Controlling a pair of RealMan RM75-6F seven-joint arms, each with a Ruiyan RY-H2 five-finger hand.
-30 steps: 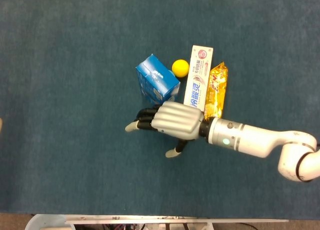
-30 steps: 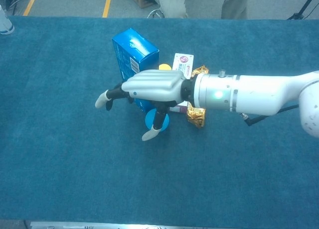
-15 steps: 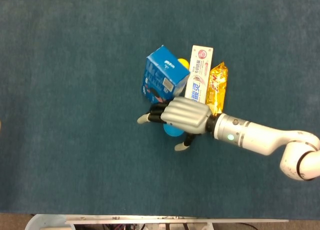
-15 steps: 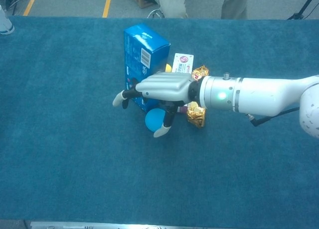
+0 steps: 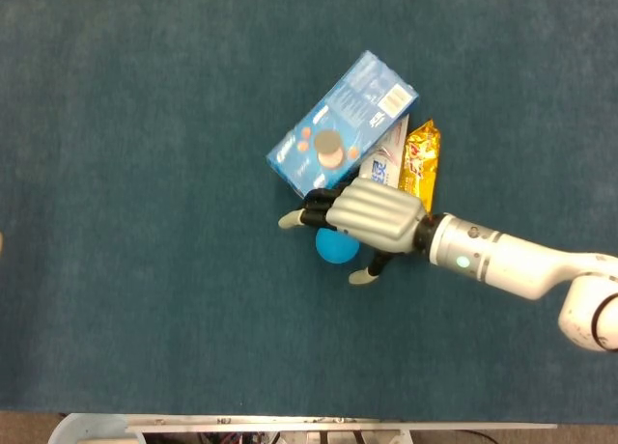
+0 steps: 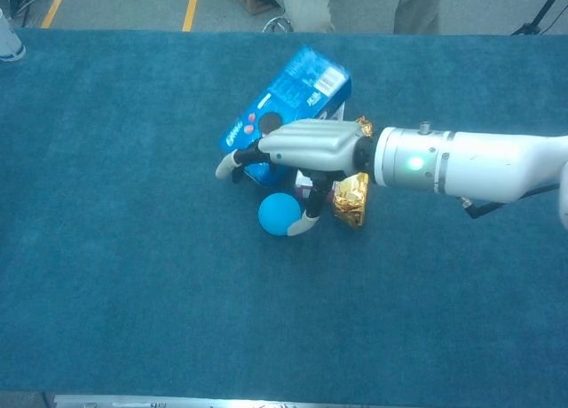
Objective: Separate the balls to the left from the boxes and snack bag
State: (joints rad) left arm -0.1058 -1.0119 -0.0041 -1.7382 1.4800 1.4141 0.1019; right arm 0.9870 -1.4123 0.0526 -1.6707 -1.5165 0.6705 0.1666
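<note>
The right hand (image 6: 297, 155), fingers spread and holding nothing, hovers over the small blue ball (image 6: 280, 214), thumb beside it. Just behind the hand, the tilted blue cardboard biscuit box (image 5: 343, 135) could topple onto the ball if nudged.

We read no legible text. Blue box (image 5: 343, 135): we see barcode label and cookie picture, lettering blurred. White box (image 5: 381, 162): blue characters, unreadable. Golden snack bag (image 5: 419, 164): print too small.
</note>
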